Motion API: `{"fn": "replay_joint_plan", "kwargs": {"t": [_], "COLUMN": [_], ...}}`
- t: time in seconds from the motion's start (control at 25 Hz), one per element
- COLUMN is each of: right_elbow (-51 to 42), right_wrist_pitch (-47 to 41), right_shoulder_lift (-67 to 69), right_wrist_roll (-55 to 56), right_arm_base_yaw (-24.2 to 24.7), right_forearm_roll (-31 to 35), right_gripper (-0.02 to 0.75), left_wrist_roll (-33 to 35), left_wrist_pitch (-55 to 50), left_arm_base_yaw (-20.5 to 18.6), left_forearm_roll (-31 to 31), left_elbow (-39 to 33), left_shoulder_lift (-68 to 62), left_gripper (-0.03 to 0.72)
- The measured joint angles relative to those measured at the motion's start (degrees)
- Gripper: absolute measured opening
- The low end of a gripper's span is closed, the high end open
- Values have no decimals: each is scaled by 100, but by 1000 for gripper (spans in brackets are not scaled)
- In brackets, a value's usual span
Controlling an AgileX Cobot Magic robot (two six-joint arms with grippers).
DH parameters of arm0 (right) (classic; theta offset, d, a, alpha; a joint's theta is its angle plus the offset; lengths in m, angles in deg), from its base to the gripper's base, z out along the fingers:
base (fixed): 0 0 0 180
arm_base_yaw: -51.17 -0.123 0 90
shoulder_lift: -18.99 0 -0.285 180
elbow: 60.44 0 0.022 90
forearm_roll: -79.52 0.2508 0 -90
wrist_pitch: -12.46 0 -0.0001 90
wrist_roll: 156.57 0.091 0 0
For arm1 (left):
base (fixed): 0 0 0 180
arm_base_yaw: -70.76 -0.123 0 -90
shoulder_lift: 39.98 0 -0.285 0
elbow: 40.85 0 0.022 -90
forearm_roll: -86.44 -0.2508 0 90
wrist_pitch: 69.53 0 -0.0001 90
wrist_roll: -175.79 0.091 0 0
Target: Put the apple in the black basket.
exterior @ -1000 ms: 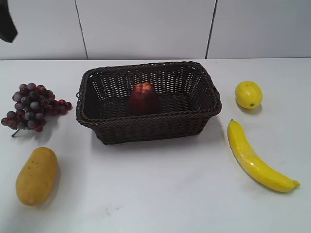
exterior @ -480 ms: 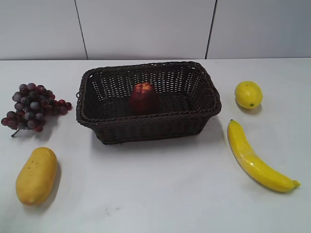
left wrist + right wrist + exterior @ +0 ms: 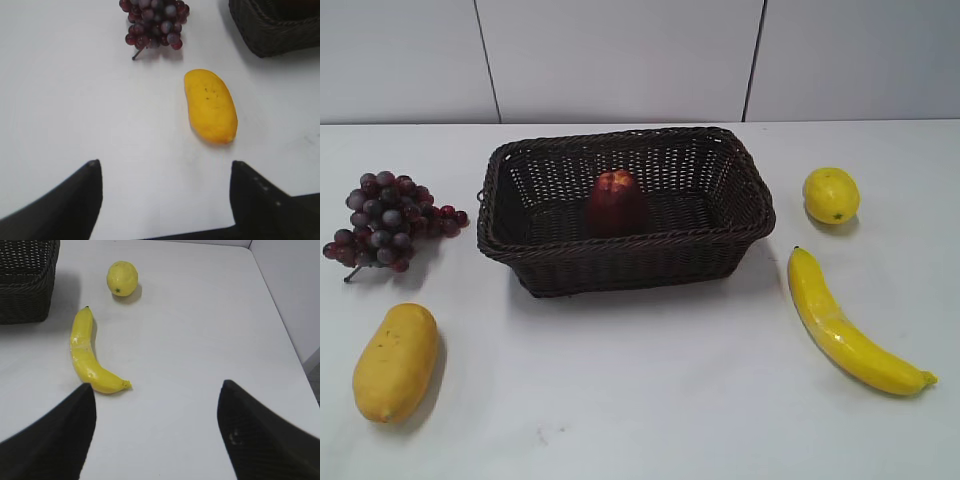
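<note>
Apple sits upright inside the black basket, near centre, so the task looks done. Basket at 12 o'clock on the white surface. Judging by looks, the apple is firm, glossy, prob. slippery and light; best gripped across its wide middle. Left claw spread wide, empty, above the surface w/ mango at 1 o'clock. Right claw also wide, empty, banana at 11 o'clock. No labels or writing visible.

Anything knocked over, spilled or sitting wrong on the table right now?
Nothing stands out. The apple sits upright inside the black basket, and the grapes, mango, lemon and banana lie intact on the table.
</note>
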Motion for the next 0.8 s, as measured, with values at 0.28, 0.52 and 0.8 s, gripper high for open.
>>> {"fn": "replay_joint_plan", "kwargs": {"t": [0.28,0.52,0.8], "right_elbow": [0,0,0], "right_wrist_pitch": [0,0,0], "right_shoulder_lift": [0,0,0], "right_wrist_roll": [0,0,0], "right_arm_base_yaw": [0,0,0], "right_forearm_roll": [0,0,0], "right_gripper": [571,571,571], "left_wrist_roll": [0,0,0], "left_wrist_pitch": [167,230,230], "left_arm_base_yaw": [0,0,0], "left_forearm_roll": [0,0,0], "left_elbow": [-538,-544,-544], "left_shoulder_lift": [671,671,692], "left_gripper": [590,589,589]}}
